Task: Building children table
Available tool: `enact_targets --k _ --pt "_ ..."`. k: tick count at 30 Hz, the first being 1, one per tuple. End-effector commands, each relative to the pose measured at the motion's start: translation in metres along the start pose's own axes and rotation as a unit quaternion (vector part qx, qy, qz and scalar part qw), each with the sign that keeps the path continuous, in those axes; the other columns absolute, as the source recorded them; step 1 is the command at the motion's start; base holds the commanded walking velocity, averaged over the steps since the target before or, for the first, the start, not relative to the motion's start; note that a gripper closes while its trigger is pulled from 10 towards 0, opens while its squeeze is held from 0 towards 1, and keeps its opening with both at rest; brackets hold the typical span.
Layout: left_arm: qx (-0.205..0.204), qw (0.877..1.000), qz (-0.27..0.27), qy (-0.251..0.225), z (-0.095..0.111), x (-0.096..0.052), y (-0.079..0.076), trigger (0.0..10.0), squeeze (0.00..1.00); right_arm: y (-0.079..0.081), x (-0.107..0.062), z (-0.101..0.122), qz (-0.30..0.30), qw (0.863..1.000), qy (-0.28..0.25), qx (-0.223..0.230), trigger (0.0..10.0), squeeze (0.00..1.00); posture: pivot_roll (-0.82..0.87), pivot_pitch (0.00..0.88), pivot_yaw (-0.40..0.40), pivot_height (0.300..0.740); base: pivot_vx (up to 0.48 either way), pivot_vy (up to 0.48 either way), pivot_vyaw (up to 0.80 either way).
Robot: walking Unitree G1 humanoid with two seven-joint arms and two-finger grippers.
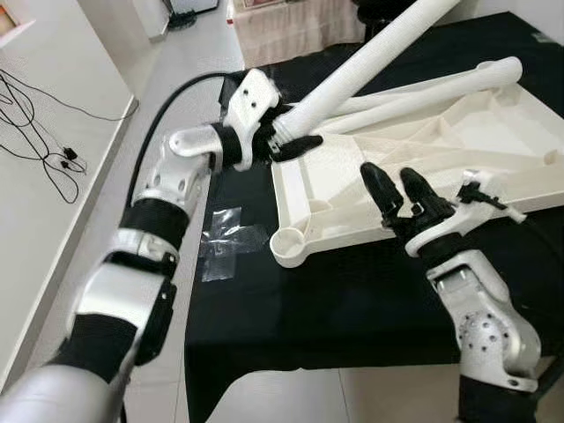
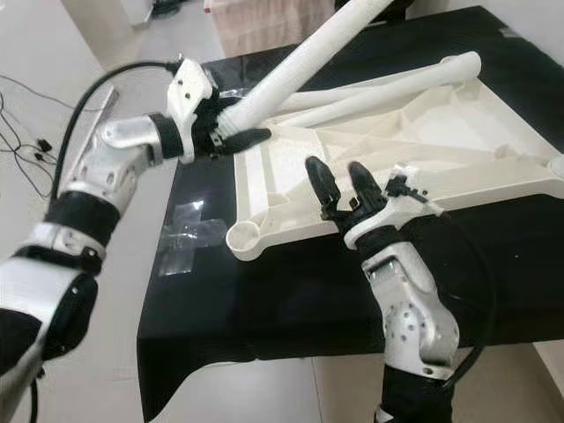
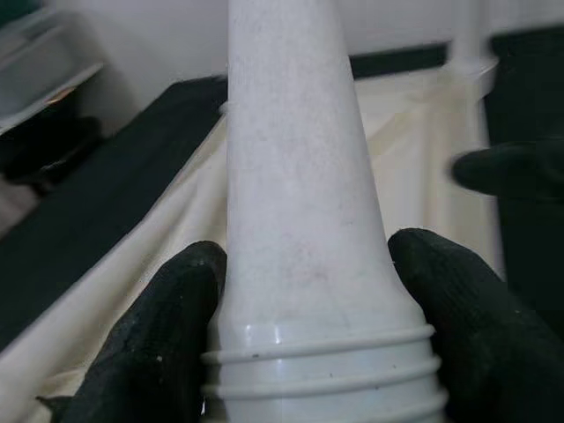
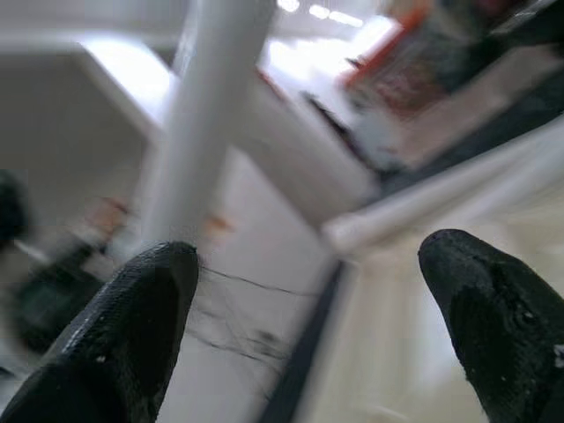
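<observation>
A humanoid robot is working at a black-draped tabletop [image 1: 335,300] on which the white plastic top of a children's table [image 1: 423,167] is lying upside down, its ribbed underside facing up and a round leg socket [image 1: 289,245] sitting at the near corner. The left claw [image 1: 284,141] is gripping a long white table leg [image 1: 370,60] close to its threaded end — in the left wrist view its two black fingers [image 3: 159,352] are pressing against either side of the tube just above the screw ridges, closed firmly on it. The leg is slanting up and away over the inverted top, while other white legs [image 1: 423,88] are lying along its far edge. The right claw [image 1: 398,187] is hovering over the near rail of the top, fingers spread wide and holding nothing. The leg looks to be hollow moulded plastic — light and stiff, but smooth enough to twist or slip in a pinch, so a grip near the thread, where it is already held, probably gives the best control for guiding it into a socket. The top itself seems rigid and light enough to slide on the cloth unless steadied. A scrap of clear plastic wrap [image 1: 227,238] is lying at the cloth's left edge.
</observation>
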State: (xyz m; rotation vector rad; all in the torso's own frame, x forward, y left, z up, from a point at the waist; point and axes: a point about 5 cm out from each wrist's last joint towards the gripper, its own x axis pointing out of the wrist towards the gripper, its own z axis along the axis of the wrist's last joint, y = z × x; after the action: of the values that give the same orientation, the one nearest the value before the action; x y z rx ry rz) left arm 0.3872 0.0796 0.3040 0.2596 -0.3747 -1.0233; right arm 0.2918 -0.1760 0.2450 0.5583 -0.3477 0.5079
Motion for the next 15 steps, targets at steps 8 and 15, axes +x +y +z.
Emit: enact_targets --k 8,15 --pt "-0.049 0.992 -0.077 -0.092 -0.002 -0.022 -0.023 10.0 0.0 0.025 0.006 0.028 0.152 0.987 -0.023 0.038 10.0 0.0 -0.07 0.114 0.131 0.74 0.0 0.0 0.0" --pt "-0.141 0.965 -0.179 -0.132 0.001 -0.056 -0.039 10.0 0.0 0.031 0.004 0.041 0.256 0.966 0.033 -0.009 10.0 0.0 -0.08 0.113 0.125 0.74 0.0 0.0 0.0"
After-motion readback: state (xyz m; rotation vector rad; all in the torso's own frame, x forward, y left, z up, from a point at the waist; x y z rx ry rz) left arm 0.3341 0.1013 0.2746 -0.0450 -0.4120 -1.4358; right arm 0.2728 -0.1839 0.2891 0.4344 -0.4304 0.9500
